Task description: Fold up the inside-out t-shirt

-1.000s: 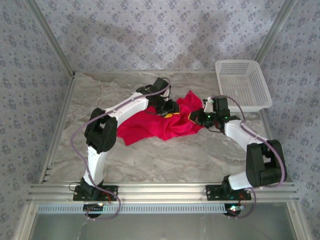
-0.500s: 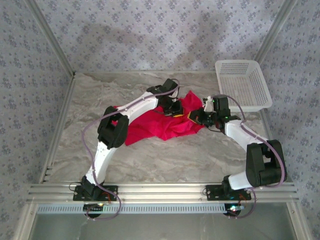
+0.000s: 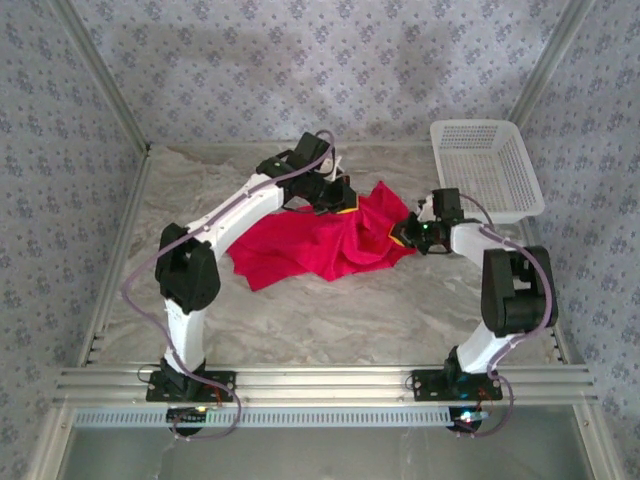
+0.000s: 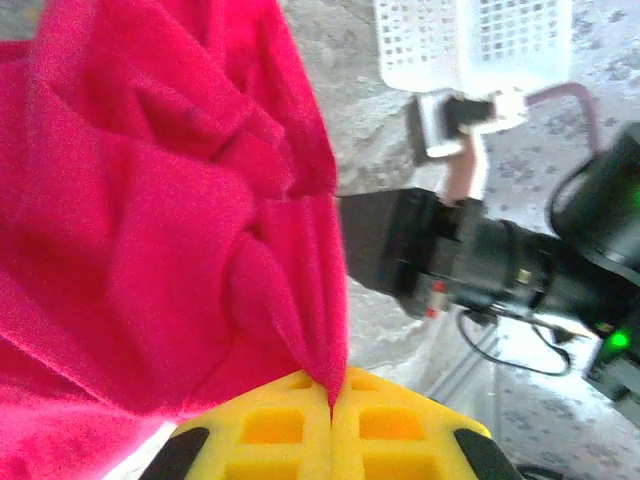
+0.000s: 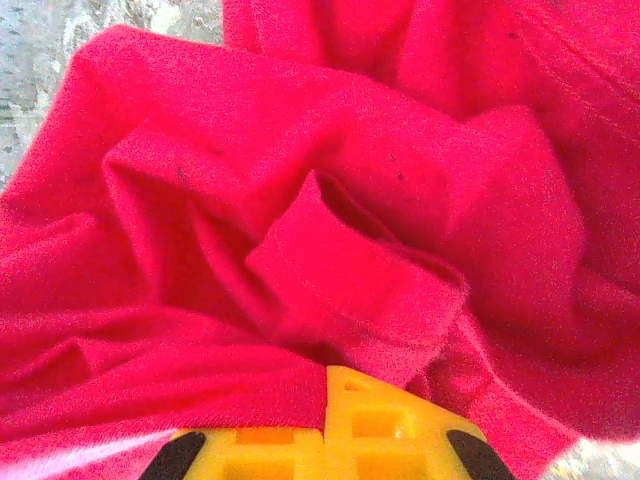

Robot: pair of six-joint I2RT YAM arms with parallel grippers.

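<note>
On the marble-patterned table, the inside-out t-shirt lies crumpled near the middle, with its far-right edge drawn up toward both arms. The right gripper has its yellow fingers pressed together on a fold at the shirt's right edge. A little farther back the left gripper pinches a thin peak of red cloth, a two-point hold that looks meant to lift and spread the garment before folding, while the white basket stands apart at the far right corner.
</note>
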